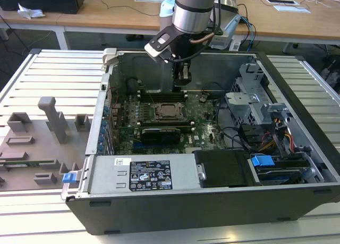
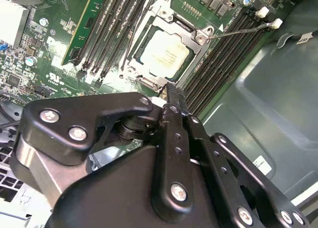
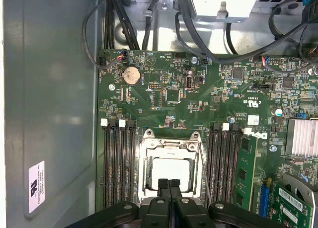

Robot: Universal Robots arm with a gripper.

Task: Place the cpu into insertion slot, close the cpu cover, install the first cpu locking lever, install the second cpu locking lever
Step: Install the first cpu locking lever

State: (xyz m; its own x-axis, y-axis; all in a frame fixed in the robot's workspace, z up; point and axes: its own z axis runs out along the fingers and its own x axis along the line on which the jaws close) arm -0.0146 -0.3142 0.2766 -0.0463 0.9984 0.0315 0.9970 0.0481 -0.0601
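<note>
The cpu [image 2: 166, 51] [image 3: 171, 169], a pale square chip, lies in the insertion slot [image 1: 168, 111] on the green motherboard. The cpu cover [image 2: 171, 22] [image 3: 169, 147] lies down around it as a metal frame, with the chip showing through its window. A thin wire lever [image 2: 238, 31] sticks out from one corner of the socket, and another wire [image 3: 202, 173] runs along the frame's side. My gripper [image 1: 181, 82] [image 2: 171, 91] [image 3: 169, 184] hangs shut just above the socket's edge. Its fingertips are pressed together with nothing between them.
Long black memory slots [image 3: 117, 163] flank the socket on both sides. Cable bundles [image 3: 149, 19] and the case wall [image 3: 49, 114] lie close by. A labelled power supply [image 1: 143, 175] and drive bays [image 1: 265, 122] fill the case's front and the exterior view's right. A grey fixture tray [image 1: 37, 143] sits outside.
</note>
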